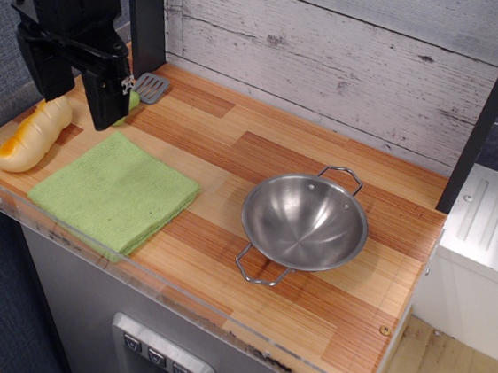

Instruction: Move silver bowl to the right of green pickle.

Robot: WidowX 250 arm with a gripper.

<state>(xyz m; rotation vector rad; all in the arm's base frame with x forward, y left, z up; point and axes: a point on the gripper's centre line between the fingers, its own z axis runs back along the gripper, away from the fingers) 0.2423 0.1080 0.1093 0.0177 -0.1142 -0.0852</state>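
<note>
silver bowl point(305, 221) empty, upright on counter point(235, 154)

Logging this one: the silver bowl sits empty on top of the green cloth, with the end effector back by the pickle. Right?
Not quite. The silver bowl sits empty on the bare wooden counter, right of the green cloth and apart from it, in the observation.image view. The end effector is by the green pickle.

Toy kitchen set in a lab-like room, striped wooden bench point(235, 149) sitting behind a clear acrylic lip point(175, 299), whitewashed plank backsplash point(334, 53) standing behind — play drink-dispenser buttons point(155, 357) showing below, toy sink drainboard point(495, 221) lying alongside
</note>
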